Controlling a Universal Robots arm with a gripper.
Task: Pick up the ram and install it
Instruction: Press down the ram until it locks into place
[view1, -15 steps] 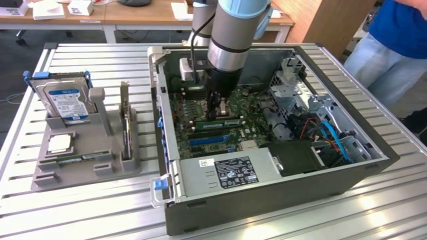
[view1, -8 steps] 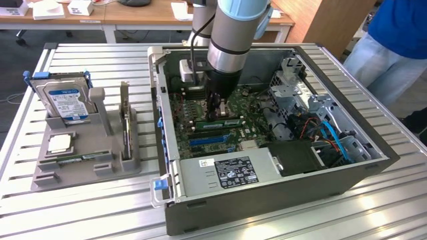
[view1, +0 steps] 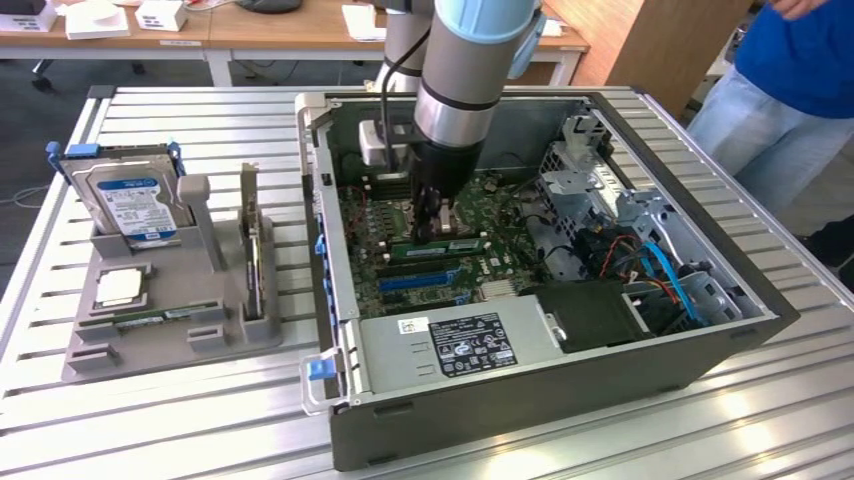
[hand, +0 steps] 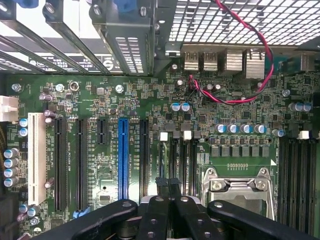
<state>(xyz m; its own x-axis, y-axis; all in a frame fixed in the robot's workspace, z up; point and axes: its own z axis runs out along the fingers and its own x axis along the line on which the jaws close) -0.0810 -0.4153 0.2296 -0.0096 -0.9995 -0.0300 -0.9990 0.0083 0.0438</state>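
— Where is the gripper (view1: 430, 222)?
— Down inside the open computer case (view1: 534, 400), low over the motherboard (view1: 400, 225), under the grey arm.

— Fingers apart or together?
— Together, going by the wrist view: black fingertips (hand: 161, 184) side by side with no real gap. Hard to say if anything thin is pinched between them.

— And the ram (view1: 451, 244)?
— Seen in the exterior view as a green stick with a pale label, just at the tips of the gripper, lying along the board. Seated in a slot or only held above it? Cannot tell; near end hidden behind the fingers.

— Any other stick?
— Yes, a second green stick (view1: 158, 317), flat in the grey holder (view1: 174, 345) on the slatted table (view1: 561, 455), well apart from the case, toward the exterior view's left.

— What else in that holder?
— A blue-labelled hard drive (view1: 134, 205) standing upright, and a dark card (view1: 250, 240) on edge beside it; details of the card hard to make out.

— Anything cut off?
— A person (view1: 787, 90) in a blue top at the exterior view's right, cropped by the frame. In the wrist view, the processor socket (hand: 240, 187) partly covered by the finger links.
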